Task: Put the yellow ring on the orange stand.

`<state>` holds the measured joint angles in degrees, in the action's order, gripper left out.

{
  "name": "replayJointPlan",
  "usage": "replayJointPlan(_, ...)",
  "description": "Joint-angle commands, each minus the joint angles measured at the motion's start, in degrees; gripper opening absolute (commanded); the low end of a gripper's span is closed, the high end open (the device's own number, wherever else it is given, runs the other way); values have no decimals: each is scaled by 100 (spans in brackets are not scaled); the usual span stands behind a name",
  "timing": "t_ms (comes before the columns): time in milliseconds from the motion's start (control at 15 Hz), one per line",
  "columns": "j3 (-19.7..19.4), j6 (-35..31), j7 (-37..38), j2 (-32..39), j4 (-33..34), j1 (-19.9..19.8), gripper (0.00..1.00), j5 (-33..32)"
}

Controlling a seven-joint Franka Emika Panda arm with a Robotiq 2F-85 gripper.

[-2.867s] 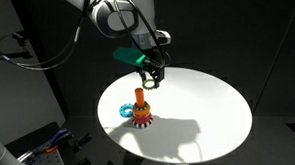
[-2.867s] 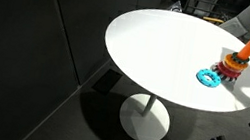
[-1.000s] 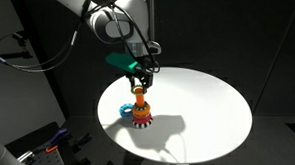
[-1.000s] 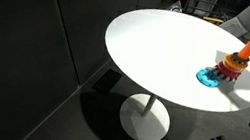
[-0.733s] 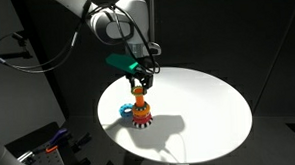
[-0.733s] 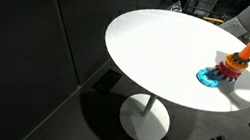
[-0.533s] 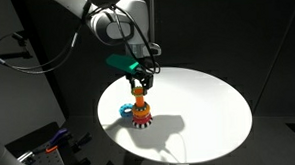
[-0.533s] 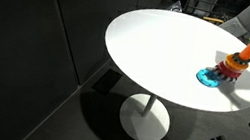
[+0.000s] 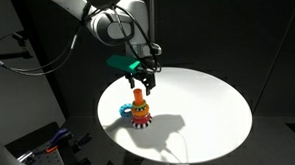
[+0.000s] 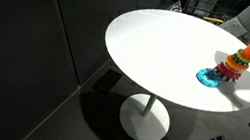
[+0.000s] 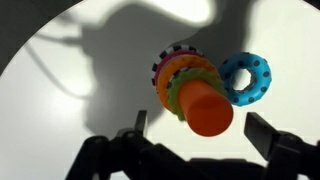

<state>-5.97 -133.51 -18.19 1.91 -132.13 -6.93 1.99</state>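
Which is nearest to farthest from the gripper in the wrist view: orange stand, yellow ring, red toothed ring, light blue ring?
The gripper is open, above the stack.
1. orange stand: peg top, right under the gripper.
2. yellow ring: around the peg, high in the stack.
3. red toothed ring: at the foot of the stack.
4. light blue ring: flat on the table, beside the stack.

blocked: orange stand [image 9: 139,107] with light blue ring [image 9: 122,110] just beside its foot | free: white table [image 9: 203,100] all round them
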Motion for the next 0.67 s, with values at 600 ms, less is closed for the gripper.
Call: replayJointPlan(600,3,29,7,-11,-106,9,100,-8)
